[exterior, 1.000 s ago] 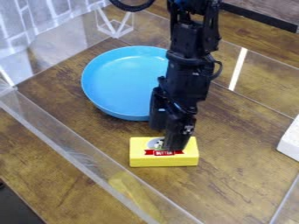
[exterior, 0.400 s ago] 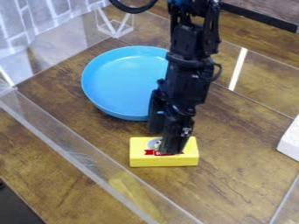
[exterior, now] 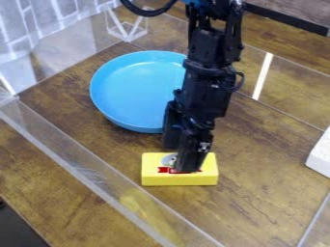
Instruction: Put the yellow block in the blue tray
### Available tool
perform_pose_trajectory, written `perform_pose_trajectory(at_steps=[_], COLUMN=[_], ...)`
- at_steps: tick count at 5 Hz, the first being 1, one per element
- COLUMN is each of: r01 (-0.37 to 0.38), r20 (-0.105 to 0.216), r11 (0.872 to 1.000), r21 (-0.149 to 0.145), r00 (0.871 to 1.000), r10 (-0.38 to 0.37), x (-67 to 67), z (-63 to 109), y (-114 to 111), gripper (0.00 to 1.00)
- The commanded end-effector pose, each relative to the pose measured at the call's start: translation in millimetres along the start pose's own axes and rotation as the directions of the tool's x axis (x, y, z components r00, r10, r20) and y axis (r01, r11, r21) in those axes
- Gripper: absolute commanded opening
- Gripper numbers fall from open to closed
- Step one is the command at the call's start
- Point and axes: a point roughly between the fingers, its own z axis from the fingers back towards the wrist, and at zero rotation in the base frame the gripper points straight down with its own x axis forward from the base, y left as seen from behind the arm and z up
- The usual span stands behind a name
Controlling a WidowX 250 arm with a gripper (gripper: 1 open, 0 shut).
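On the table, near centre: a black arm is reaching down from 12 o'clock.
Table (exterior: pixel 77 169): dark wood-grain top is lying under a clear plastic sheet or enclosure walls, with glare along the near left edge.
Arm (exterior: pixel 210 58): it is standing nearly upright, its lower end leaning slightly toward 7 o'clock.
Gripper (exterior: pixel 191 162): it is pointing steeply down over the block; the fingers are standing released, wide apart, and are not clamping anything.
Contact: the fingertips are sitting at the block's top face or just above it; which one cannot be told from this angle.
Block (exterior: pixel 180 174): yellow, flat and rectangular, it is lying flat on the table at 6 o'clock from the tray, just beside it and apart from its rim.
Block markings: a red banner is showing along the near half of the top face; a pale round emblem is peeking out at the left of the fingers; lettering is too small to read.
Tray (exterior: pixel 123 87): round, shallow and bright blue, it is resting on the table at 11 o'clock from the block; the arm is covering its right rim.
White object (exterior: pixel 321 154): it is sitting at the frame's 3 o'clock edge, cut off, well apart from the block.
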Motion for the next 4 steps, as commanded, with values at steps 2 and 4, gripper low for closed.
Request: perform_pose_trajectory(at_steps=[2,4], r01=[0.049,0.015], r20=[-0.066,-0.073], r11=[0.998,0.999], r21=[-0.03,-0.047], r00=[0.997,0.997], r10=[-0.051,-0.018], x=[0.2,-6.9], z=[-18.0,-17.4], y=[-11,-9], gripper=[1.0,1.0])
